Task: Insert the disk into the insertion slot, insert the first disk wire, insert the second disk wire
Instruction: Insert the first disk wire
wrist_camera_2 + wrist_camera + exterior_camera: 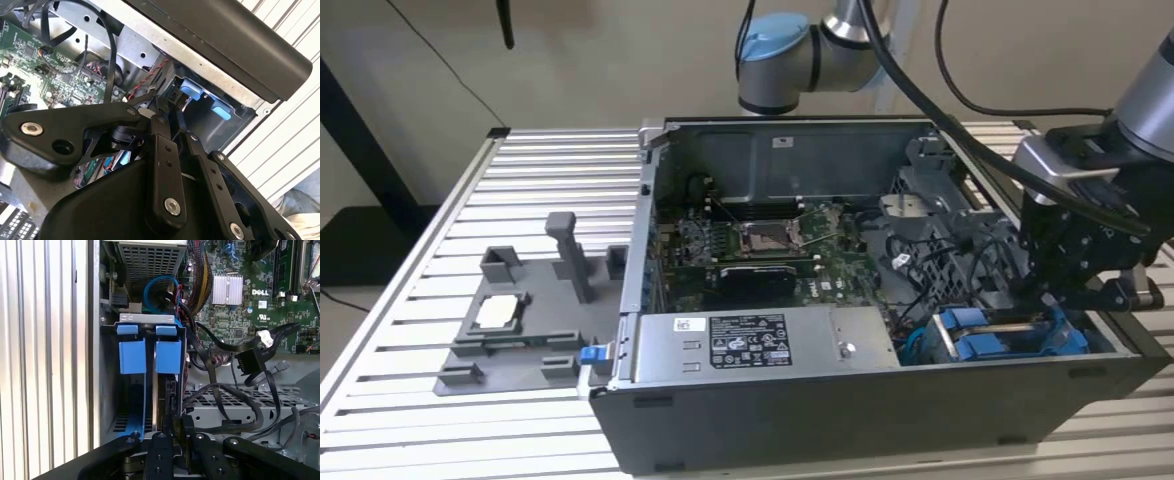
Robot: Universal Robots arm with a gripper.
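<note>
The disk stands edge-on in the insertion slot, a grey metal bay at the case's corner, with its dark edge under a bright blue carrier tab. A second blue tab sits beside it. In the exterior view the blue carrier shows at the case's right end, under my gripper. In both wrist views my gripper is shut on a black disk wire connector at the disk's end. Its cable trails off over the case floor. Another black connector hangs loose nearby.
A grey labelled power-supply box lies along the case's front. The green motherboard and tangled cables crowd the inside. A grey fixture tray rests on the slatted table at the exterior view's left.
</note>
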